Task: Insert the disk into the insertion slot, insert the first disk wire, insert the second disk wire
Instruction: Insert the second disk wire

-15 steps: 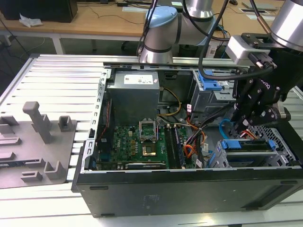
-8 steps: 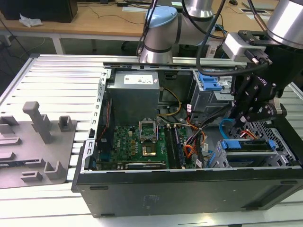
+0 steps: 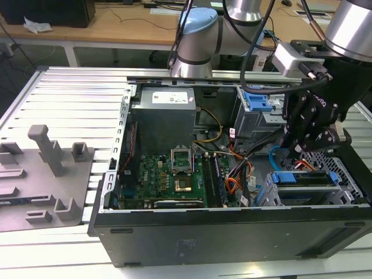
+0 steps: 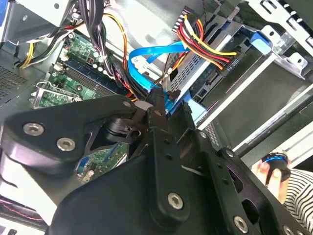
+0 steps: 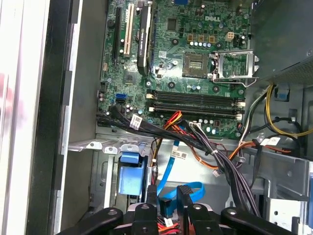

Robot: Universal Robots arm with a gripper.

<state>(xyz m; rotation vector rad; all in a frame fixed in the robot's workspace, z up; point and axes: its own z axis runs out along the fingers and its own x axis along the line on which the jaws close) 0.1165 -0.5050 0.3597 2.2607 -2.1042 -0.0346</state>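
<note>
The disk (image 3: 305, 178) in its blue carrier lies inside the insertion slot (image 3: 347, 195), the low grey cage at the exterior view's right. In the second wrist view a plug with red, yellow and black wires (image 4: 208, 46) sits in the disk's (image 4: 198, 73) end. My black gripper (image 3: 292, 152) hangs just above that end. In both wrist views its fingers (image 4: 159, 115) are part open around the connector of a flat blue wire (image 4: 151, 54), and the blue wire (image 5: 168, 205) runs between the fingers (image 5: 187, 205). The contact between the connector and the disk is hidden.
The open computer case (image 3: 232, 232) lies on a slatted table, with the motherboard (image 3: 168, 174) in its middle. A taller cage with a blue latch (image 3: 257, 102) stands behind the gripper. Cable bundles (image 5: 195, 139) cross the case. A person's hand (image 4: 274, 169) shows outside the case.
</note>
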